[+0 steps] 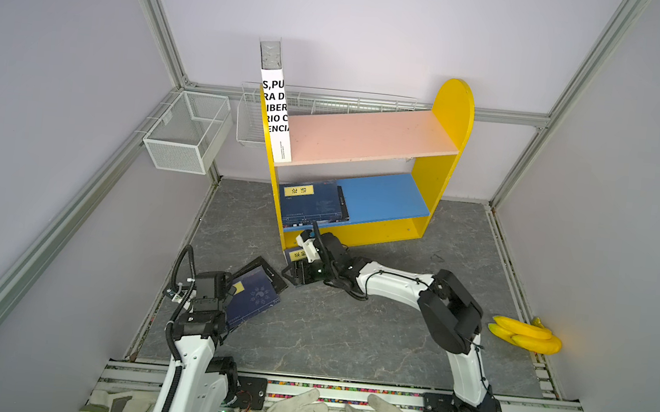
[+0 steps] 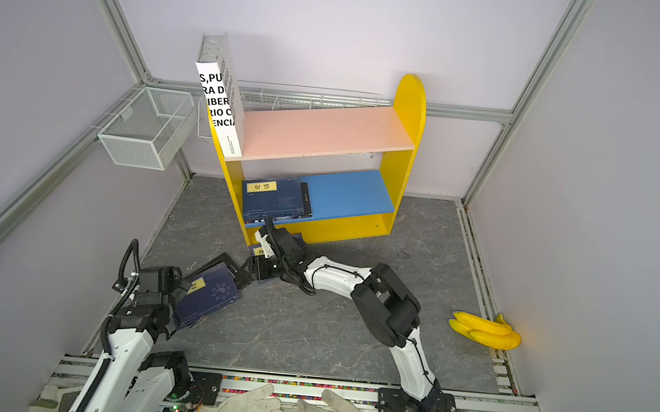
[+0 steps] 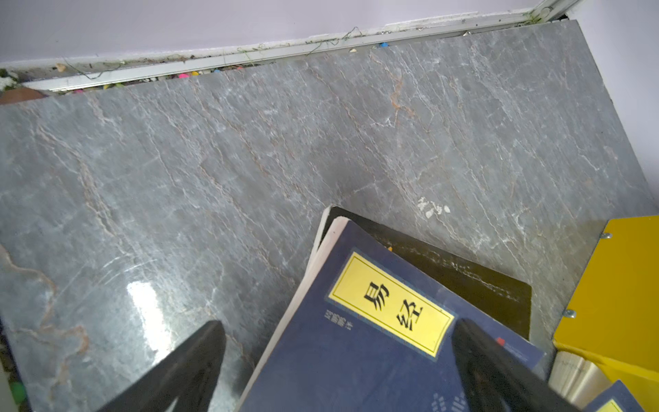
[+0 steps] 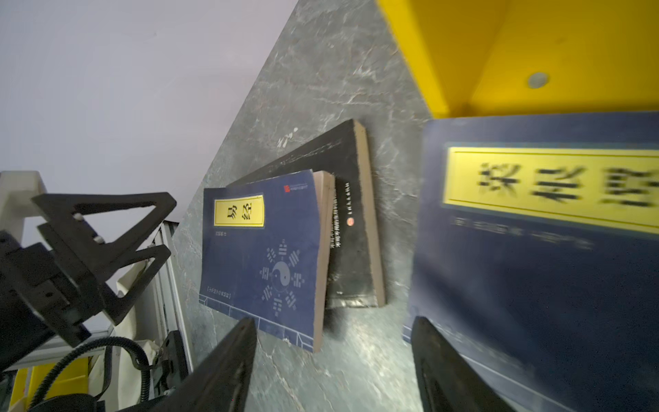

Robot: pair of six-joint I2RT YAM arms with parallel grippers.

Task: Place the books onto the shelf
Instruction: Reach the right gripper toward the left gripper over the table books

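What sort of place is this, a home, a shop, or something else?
Probably a robot test booth: plain lilac walls framed by aluminium bars, white-and-black robot arms, left and right, and a small yellow shelf with pink and blue boards.

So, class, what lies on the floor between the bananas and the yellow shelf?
Nothing: only bare grey floor separates the bananas and the shelf, shown in a top view.

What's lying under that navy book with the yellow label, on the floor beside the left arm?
A black book, poking out past the edges of the navy book. The rest of it is covered.
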